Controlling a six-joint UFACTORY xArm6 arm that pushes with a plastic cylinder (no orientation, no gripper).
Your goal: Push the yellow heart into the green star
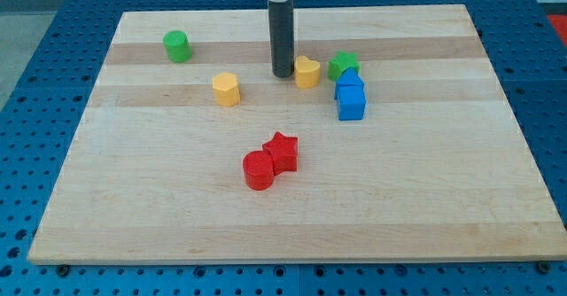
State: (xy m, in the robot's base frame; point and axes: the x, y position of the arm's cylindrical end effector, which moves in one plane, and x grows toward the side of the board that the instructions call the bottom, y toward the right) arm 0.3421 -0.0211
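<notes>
Nearest the camera: red cylinder (258, 171) touching red star (283, 151), low centre of the worktop (425, 216). Not task items.

Yellow heart (307, 71) sits in the upper middle, just left of green star (344, 65); narrow gap or light contact between them, cannot tell which. The tip (283, 73) is down at the worktop, just beside the heart on the view's left, touching or nearly so. No jaws on this rig, just a rod, so nothing is released or clenched.

Two blue blocks (351, 97) are stacked front to back just below the star, touching or nearly touching it. Other yellow block (227, 89) lies well left of the tip; green cylinder (177, 46) is far at upper left.

Handling, judged: the heart looks like a small rigid plastic piece, light, and likely to slide easily on smooth wood. No grasp is possible; contact should be on its left face, in line with its centre and the star. An off-centre push will probably spin it or let it slip past the tip. The star is just as light and may scoot away or bump the blue blocks.
</notes>
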